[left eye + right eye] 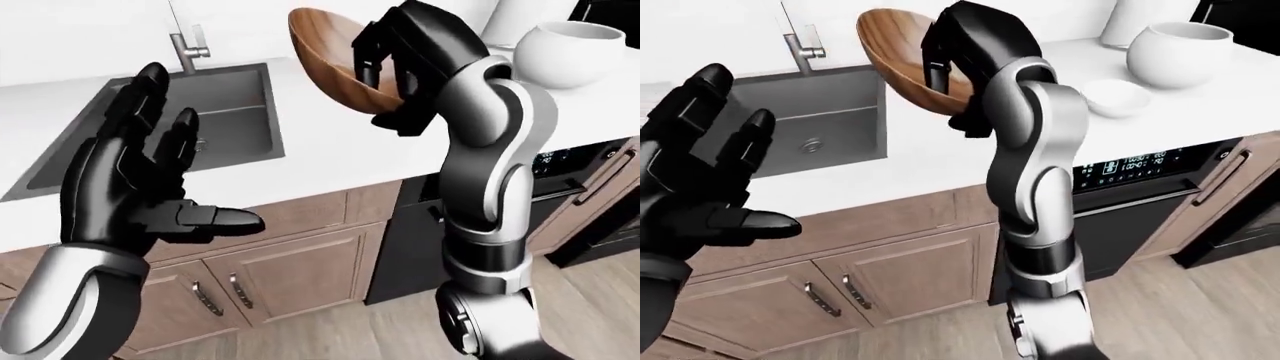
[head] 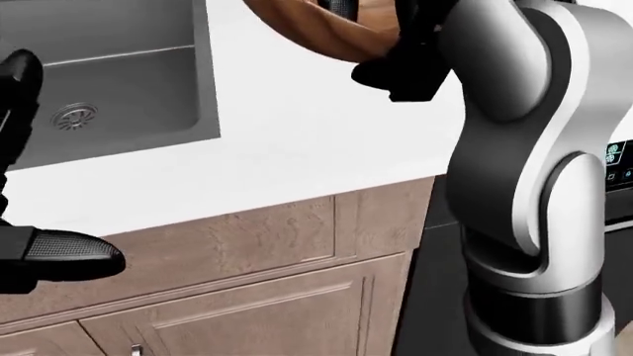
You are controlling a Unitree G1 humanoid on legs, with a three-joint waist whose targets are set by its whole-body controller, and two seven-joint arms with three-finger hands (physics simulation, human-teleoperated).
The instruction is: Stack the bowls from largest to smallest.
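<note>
- Left hand (image 1: 150, 187) is hanging nearest the camera at lower left of the left-eye view, fingers spread wide and gripping nothing; probably waiting in reserve.
- Right hand (image 1: 965, 45) is gripping the rim of the wooden bowl (image 1: 902, 60) at top centre, fingers curled over the edge; bowl is riding tilted, lifted clear of the white countertop (image 1: 940, 150), presumably for carrying.
- Sink (image 1: 810, 127) with faucet (image 1: 800, 45) is sitting at upper left, beside the bowl.
- Small white bowl (image 1: 1115, 96) is resting on the counter right of the arm; likely stacking partner.
- Round white bowl (image 1: 1185, 49) is standing beyond it at upper right, possibly crowding the approach.
- Oven panel (image 1: 1135, 165) is showing below the counter edge.
</note>
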